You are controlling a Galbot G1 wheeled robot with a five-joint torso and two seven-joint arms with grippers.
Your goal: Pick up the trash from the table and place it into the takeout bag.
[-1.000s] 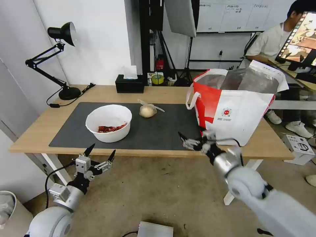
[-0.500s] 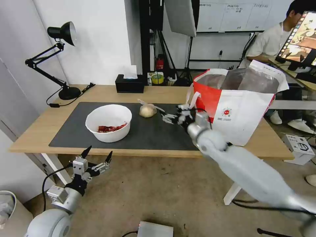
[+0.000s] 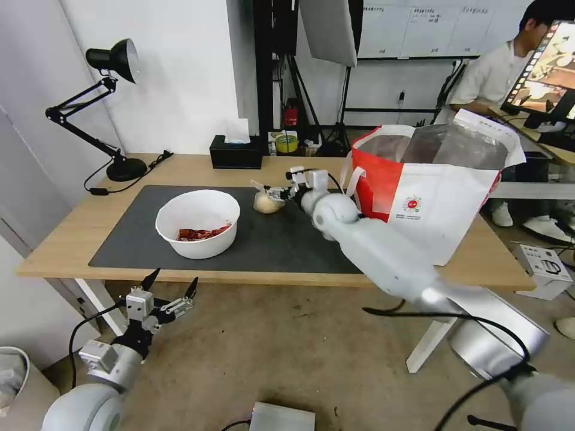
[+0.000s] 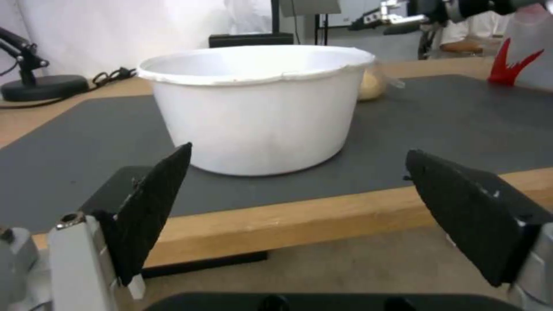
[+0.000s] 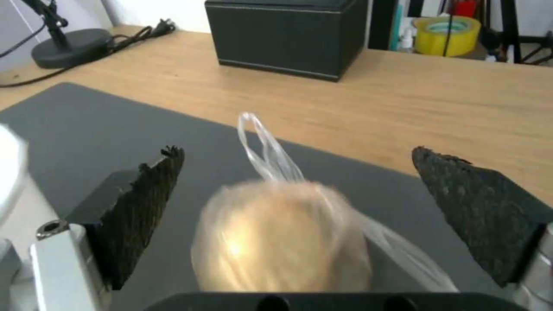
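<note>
Trash lies on the table's (image 3: 66, 239) dark mat (image 3: 299, 239): a white bowl (image 3: 197, 222) with red scraps and a knotted bag of beige food (image 3: 268, 200). Right of them stands the takeout bag (image 3: 431, 203), upright and open-topped. Over the knotted bag hangs the right gripper (image 3: 277, 193), jaws spread wide, bag between them. In front of the table's near edge, the left gripper (image 3: 169, 287) waits wide open.
</note>
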